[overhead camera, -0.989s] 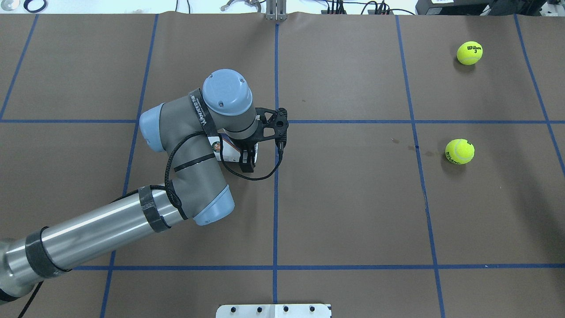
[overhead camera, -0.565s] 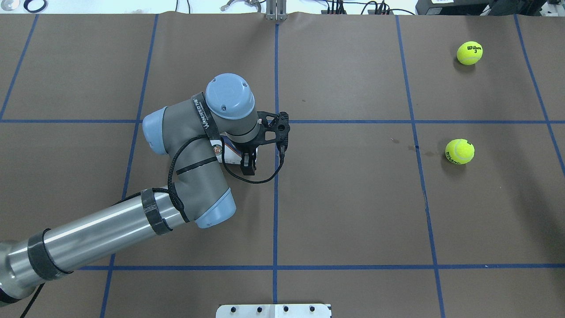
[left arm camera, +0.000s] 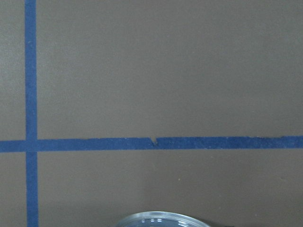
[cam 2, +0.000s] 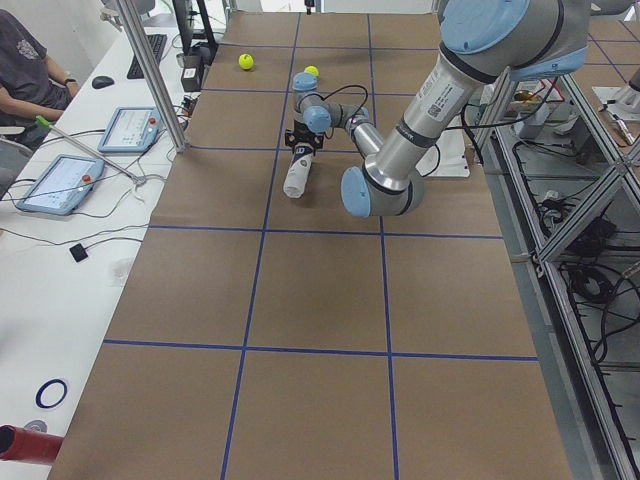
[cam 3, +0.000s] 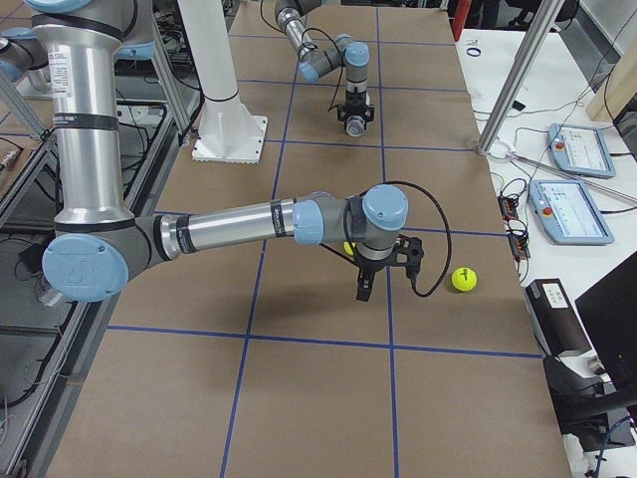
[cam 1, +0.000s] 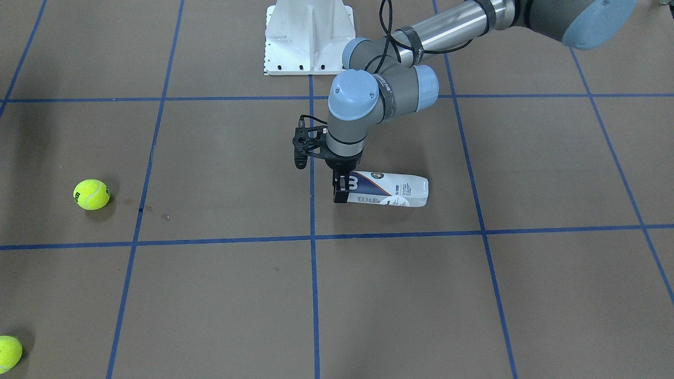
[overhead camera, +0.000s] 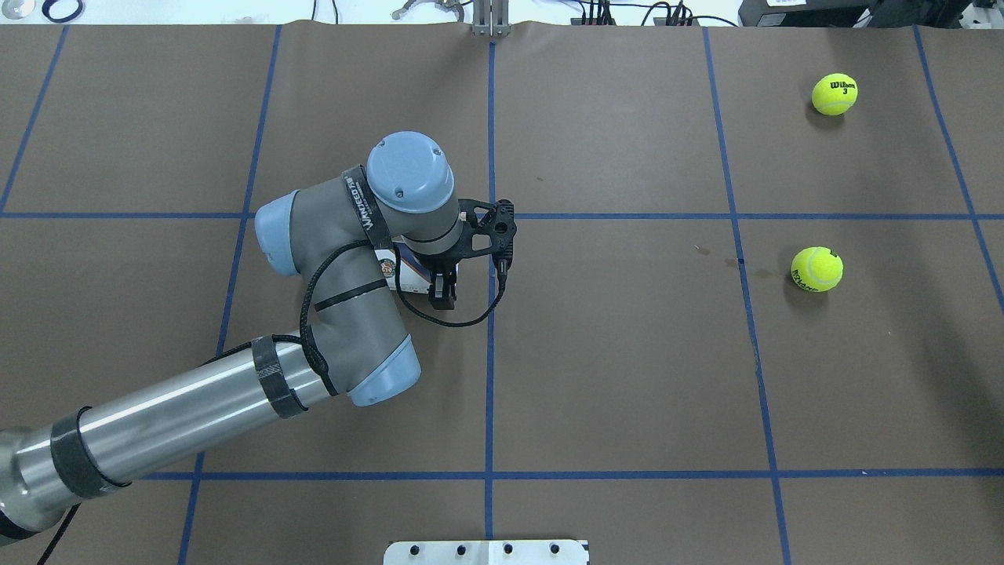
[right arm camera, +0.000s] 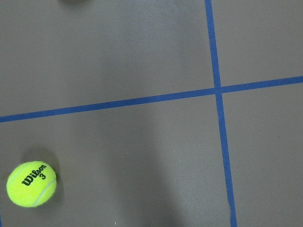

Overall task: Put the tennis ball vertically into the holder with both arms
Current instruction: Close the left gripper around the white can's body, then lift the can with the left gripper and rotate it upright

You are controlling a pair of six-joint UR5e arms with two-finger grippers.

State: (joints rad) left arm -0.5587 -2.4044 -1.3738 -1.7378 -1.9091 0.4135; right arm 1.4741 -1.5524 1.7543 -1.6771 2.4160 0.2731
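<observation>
The holder [cam 1: 392,191], a clear can with a white and navy label, lies on its side on the brown table. It is mostly hidden under my left wrist in the overhead view [overhead camera: 390,265]. My left gripper [cam 1: 343,190] points straight down at the can's end, jaws open, one either side of it. The can's rim shows in the left wrist view [left arm camera: 163,220]. Two yellow tennis balls [overhead camera: 834,94] [overhead camera: 816,268] lie far right. My right gripper [cam 3: 364,290] hovers above the table between them; I cannot tell whether it is open or shut. One ball shows in the right wrist view [right arm camera: 31,184].
The white metal pedestal base [cam 1: 308,37] stands at the robot's side of the table. Blue tape lines grid the brown table cover. An operator's desk with tablets [cam 2: 132,128] runs along the far table edge.
My left arm has shifted slightly right and toward the can's end, with the gripper lower over it. The holder and both balls have not moved.
</observation>
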